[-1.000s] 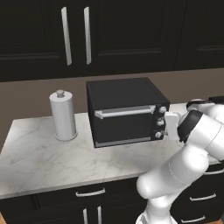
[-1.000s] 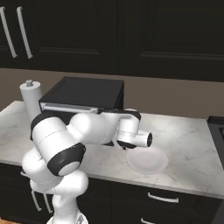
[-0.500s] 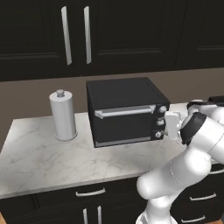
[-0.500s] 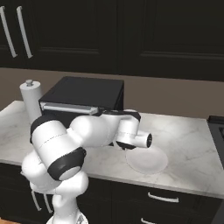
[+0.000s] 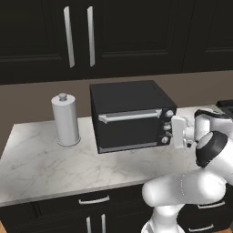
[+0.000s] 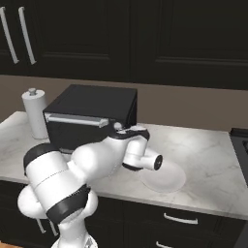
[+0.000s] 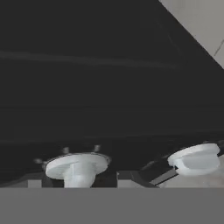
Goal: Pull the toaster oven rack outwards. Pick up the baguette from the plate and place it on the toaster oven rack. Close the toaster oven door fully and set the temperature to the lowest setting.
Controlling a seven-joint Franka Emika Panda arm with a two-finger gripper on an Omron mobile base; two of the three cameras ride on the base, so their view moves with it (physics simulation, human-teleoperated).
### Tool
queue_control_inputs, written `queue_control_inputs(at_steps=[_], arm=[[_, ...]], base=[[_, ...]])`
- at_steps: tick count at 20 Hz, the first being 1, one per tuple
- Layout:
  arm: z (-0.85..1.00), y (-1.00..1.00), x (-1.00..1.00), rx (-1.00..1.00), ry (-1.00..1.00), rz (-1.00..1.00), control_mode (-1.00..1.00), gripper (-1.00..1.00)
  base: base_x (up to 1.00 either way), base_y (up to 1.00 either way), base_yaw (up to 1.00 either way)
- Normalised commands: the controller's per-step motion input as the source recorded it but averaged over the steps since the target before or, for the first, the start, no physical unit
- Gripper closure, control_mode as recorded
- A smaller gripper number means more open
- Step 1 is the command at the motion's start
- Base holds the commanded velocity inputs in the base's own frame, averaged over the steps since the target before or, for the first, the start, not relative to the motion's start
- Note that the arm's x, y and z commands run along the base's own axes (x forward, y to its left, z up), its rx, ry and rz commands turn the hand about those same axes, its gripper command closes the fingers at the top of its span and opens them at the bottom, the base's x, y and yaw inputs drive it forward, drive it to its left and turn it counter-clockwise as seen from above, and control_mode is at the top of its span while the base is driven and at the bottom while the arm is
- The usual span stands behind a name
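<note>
The black toaster oven (image 5: 127,113) stands on the counter with its toaster oven door (image 5: 129,129) shut, the silver bar handle (image 5: 129,116) along the top edge. My gripper (image 5: 174,133) is pressed up to the column of silver knobs (image 5: 169,113) at the front right. In the hand view my gripper (image 7: 81,179) straddles one silver knob (image 7: 76,166), a dark fingertip close on each side; whether they press on it is unclear. A second knob (image 7: 194,158) sits to its right. The white plate (image 6: 164,179) lies bare on the counter. The rack and the baguette are hidden.
A white cylindrical canister (image 5: 66,120) stands left of the oven. The marble counter (image 5: 45,164) runs wide in front of it, with drawers below. Dark cabinets with long silver handles (image 5: 68,29) hang above. A stove edge (image 6: 240,140) shows at far right.
My hand has edged left, closer to the oven's knob column. The oven, canister and plate have not moved.
</note>
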Motion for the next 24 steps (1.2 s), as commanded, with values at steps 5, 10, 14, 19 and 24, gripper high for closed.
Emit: queue_control_inputs(at_steps=[5,10,14,19,24], arm=[[0.08,0.62,-0.62,-0.54,-0.90,-0.31,-1.00,1.00],[0.12,0.44,-0.17,-0.56,-0.87,-0.31,-1.00,1.00],[0.01,0.34,-0.06,-0.67,-0.91,-0.28,-1.00,1.00],[-0.15,0.25,-0.13,-0.65,-0.71,-0.24,-1.00,1.00],[-0.24,0.04,-0.36,-0.29,-0.10,-0.02,-1.00,1.00]], base=[[0.00,0.00,0.00],[0.00,0.00,0.00],[0.00,0.00,0.00],[0.00,0.00,0.00],[0.00,0.00,0.00]])
